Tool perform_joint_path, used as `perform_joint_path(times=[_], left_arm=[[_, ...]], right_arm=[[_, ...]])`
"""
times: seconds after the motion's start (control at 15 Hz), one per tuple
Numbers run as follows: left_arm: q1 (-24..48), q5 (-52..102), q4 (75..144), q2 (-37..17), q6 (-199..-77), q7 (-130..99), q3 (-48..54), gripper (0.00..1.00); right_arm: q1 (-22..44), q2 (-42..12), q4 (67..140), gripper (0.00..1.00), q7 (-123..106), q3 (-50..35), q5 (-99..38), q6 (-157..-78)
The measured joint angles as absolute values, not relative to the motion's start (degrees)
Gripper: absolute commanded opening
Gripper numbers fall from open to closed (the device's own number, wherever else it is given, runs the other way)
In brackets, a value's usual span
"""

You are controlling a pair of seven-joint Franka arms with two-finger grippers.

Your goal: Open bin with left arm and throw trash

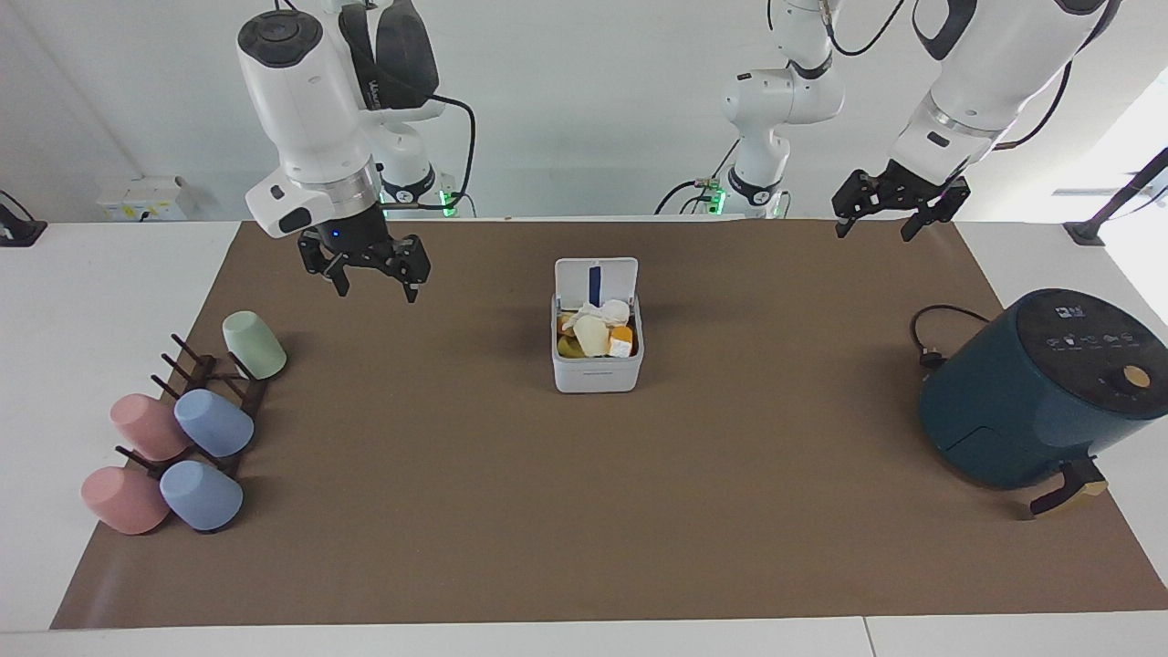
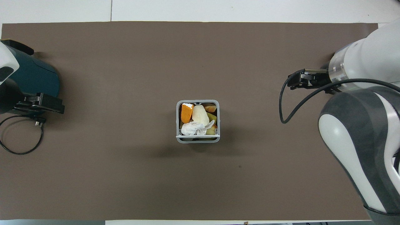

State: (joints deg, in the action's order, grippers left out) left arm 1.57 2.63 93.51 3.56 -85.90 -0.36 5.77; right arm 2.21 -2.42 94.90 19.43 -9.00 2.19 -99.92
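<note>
The white bin (image 1: 598, 372) stands mid-mat with its lid (image 1: 596, 274) hinged upright. The trash lies inside it: a crumpled white tissue (image 1: 610, 311) (image 2: 192, 128), an orange wedge (image 1: 621, 342) (image 2: 187, 113) and a pale cream lump (image 1: 591, 336) (image 2: 200, 115), on some yellowish scraps. My right gripper (image 1: 370, 265) (image 2: 297, 82) hangs open and empty above the mat, between the bin and the cup rack. Raised over the mat's edge near the air fryer, my left gripper (image 1: 899, 214) (image 2: 40, 104) is open with nothing in it.
A dark teal air fryer (image 1: 1040, 392) (image 2: 31, 78) stands at the left arm's end, its black cable (image 1: 931, 338) (image 2: 18, 137) coiled beside it. A dark rack with several pastel cups (image 1: 182, 429) is at the right arm's end; my right arm hides it from overhead.
</note>
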Motion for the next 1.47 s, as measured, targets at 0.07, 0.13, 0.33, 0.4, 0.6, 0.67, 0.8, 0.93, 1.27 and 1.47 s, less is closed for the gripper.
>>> perform_joint_path(times=[0.07, 0.13, 0.33, 0.4, 0.6, 0.67, 0.8, 0.93, 1.27, 1.47], left_arm=[[1.4, 2.6, 93.5, 3.6, -85.9, -0.4, 5.8, 1.00], [1.4, 2.6, 93.5, 3.6, -85.9, -0.4, 5.8, 1.00], [1.4, 2.6, 93.5, 3.6, -85.9, -0.4, 5.9, 1.00], [1.4, 2.6, 93.5, 3.6, -85.9, -0.4, 6.0, 1.00], [1.4, 2.6, 93.5, 3.6, -85.9, -0.4, 6.2, 1.00], [1.4, 2.6, 93.5, 3.6, -85.9, -0.4, 6.2, 1.00], [1.4, 2.6, 93.5, 3.6, -85.9, -0.4, 6.2, 1.00], [1.4, 2.6, 93.5, 3.6, -85.9, -0.4, 6.2, 1.00], [1.4, 2.6, 93.5, 3.6, -85.9, -0.4, 6.2, 1.00], [1.4, 2.6, 93.5, 3.6, -85.9, -0.4, 6.2, 1.00]], right_arm=[[2.2, -2.4, 94.4, 1.00, 19.2, -9.0, 2.2, -99.7], [2.1, -2.4, 94.1, 1.00, 18.8, -9.0, 2.2, -99.5], [1.8, -2.7, 93.3, 1.00, 16.9, -9.0, 1.9, -99.1], [1.2, -2.7, 93.2, 1.00, 15.5, -9.1, 1.6, -98.9], [-0.9, -2.7, 92.7, 1.00, 11.7, -9.0, 1.3, -97.5], [-1.1, -2.6, 92.5, 1.00, 11.0, -8.7, 1.2, -96.5], [-1.0, -2.3, 92.2, 1.00, 9.7, -7.5, 1.2, -94.2], [-1.0, -1.6, 92.2, 1.00, 8.2, -6.3, 1.2, -92.3], [-0.6, -1.3, 92.5, 1.00, 4.3, -3.5, 1.2, -92.0], [-0.3, -1.2, 93.3, 1.00, 4.3, -2.7, 1.2, -92.0]])
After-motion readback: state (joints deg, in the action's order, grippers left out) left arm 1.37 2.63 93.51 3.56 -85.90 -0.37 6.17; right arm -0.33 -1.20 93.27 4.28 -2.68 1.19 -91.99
